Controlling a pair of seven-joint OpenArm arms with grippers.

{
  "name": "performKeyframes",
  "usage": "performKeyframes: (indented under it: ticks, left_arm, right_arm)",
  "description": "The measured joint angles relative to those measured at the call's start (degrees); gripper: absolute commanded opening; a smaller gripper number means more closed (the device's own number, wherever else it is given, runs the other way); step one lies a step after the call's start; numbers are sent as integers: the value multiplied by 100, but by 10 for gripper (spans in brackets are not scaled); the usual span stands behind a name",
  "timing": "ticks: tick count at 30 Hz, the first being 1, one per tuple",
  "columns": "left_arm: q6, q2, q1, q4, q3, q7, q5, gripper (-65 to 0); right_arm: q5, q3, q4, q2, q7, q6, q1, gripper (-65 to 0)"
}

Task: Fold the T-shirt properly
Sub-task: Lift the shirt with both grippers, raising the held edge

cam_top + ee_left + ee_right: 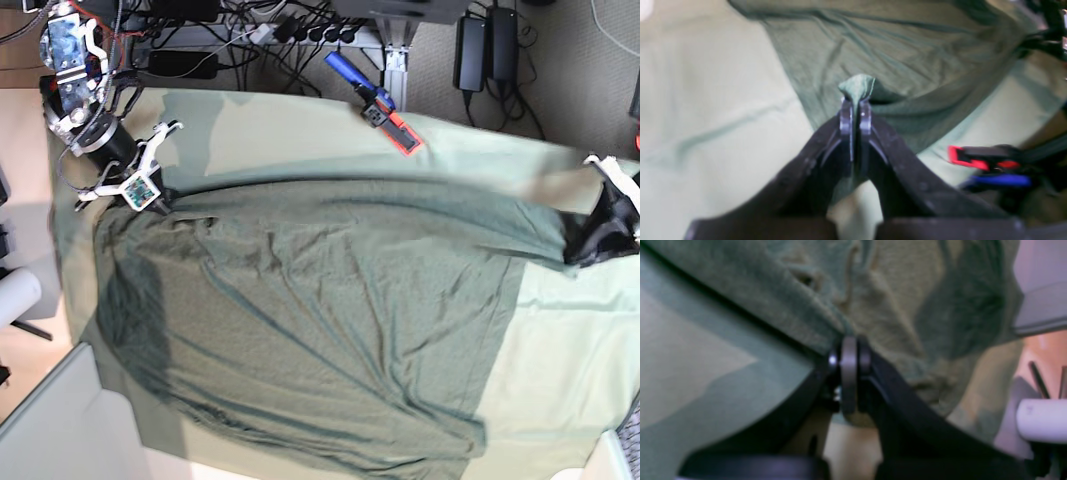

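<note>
Two robot arms hold a dark green T-shirt (pixel 310 320) stretched across a pale green table cloth (pixel 570 350).

Most of the base view is shirt, its top edge pulled taut from upper left to right edge, its lower hem reaching the bottom of the frame. Bare cloth lies open at lower right and along the top. At upper left the right gripper (pixel 160 200) is clamped on one corner; at the right edge the left gripper (pixel 585 250) pinches a fold of fabric.

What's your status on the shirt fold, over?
Left gripper shut on T-shirt edge. Right gripper shut on opposite edge. Shirt stretched between them, wrinkled, unfolded. Red-and-blue clamp lies beside it, apart.
</note>
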Motion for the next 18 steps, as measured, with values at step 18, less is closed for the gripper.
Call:
performKeyframes:
  ticks: [18]
  left_arm:
    - [7, 83, -2149, -2116, 2022, -946, 1062, -650]
  right_arm:
    - [387, 17, -914, -114, -319, 22, 1036, -650]
